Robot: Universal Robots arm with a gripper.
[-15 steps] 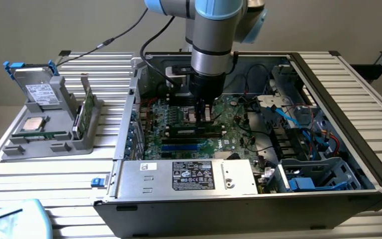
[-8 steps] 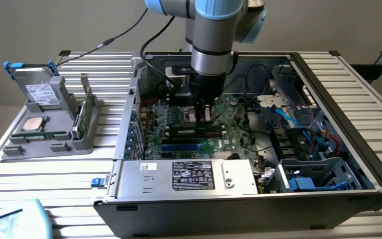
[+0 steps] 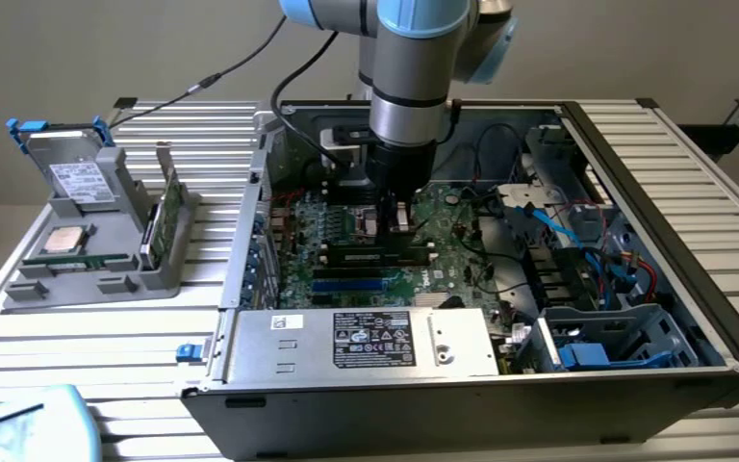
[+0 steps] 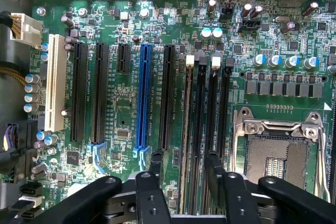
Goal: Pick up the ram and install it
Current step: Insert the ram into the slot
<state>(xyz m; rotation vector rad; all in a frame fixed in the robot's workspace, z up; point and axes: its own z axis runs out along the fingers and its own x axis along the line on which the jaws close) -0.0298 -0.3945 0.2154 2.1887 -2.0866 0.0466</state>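
The pincer (image 4: 185, 157), a black two-fingered tool on the grey and blue arm, is held with its fingers (image 4: 157, 169) parted and nothing clamped between them. Between the fingers runs the ram (image 4: 185, 124), a long thin green circuit stick seen edge-on. It is judged to stand in the black memory slot nearest the black expansion slot (image 4: 168, 98), not touched by either finger.

Seating is taken to be the step in hand. It is best done with pressure straight down and even along the top edge, and the small white latch (image 4: 190, 60) at the slot's end should be seen closed.

Little room is offered by the green motherboard (image 4: 118, 103). Empty black memory slots lie just beside the ram on one side, and the silver processor socket (image 4: 281, 153) sits near beyond them.

The open black computer case (image 3: 677, 241) is carried by a slatted metal table (image 3: 100, 337). A silver power-supply box (image 3: 267, 346) is at its front, and a grey plastic holder (image 3: 36, 289) is well apart at the exterior view's left.
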